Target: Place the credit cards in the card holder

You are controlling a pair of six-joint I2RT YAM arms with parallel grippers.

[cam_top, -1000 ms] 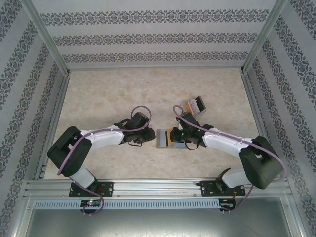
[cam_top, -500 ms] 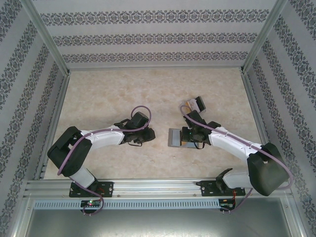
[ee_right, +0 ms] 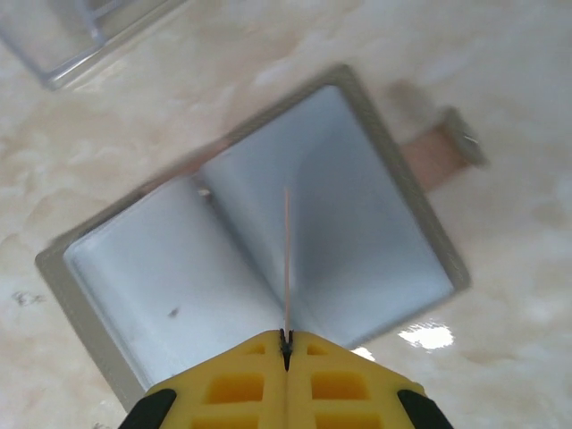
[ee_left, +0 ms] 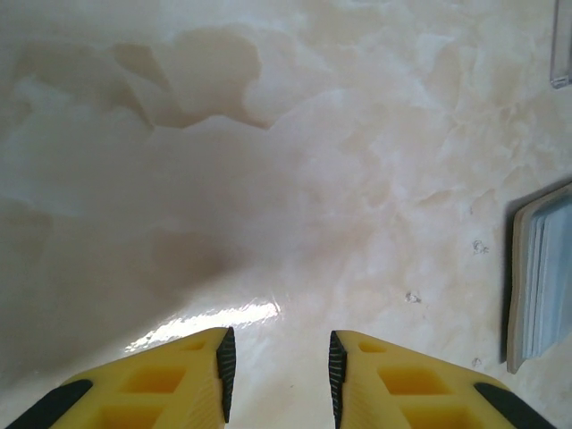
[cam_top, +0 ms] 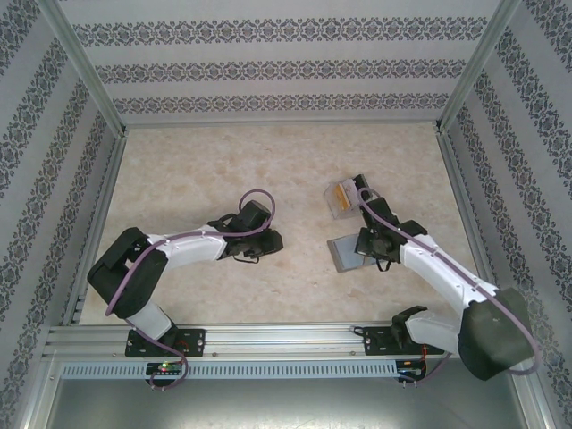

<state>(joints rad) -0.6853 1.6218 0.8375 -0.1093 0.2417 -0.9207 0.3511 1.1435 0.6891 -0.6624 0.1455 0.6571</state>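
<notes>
Gripping a tan credit card (ee_right: 286,259) edge-on, my right jaws hang over the open card holder (ee_right: 375,241). My left jaws stand apart, empty, above the desk (ee_left: 268,179).

Glossy marble-look tabletop (ee_left: 295,161) — matt grey card holder (ee_right: 375,250), clear plastic box (ee_right: 71,40), yellow plastic fingers (ee_right: 232,389)
</notes>
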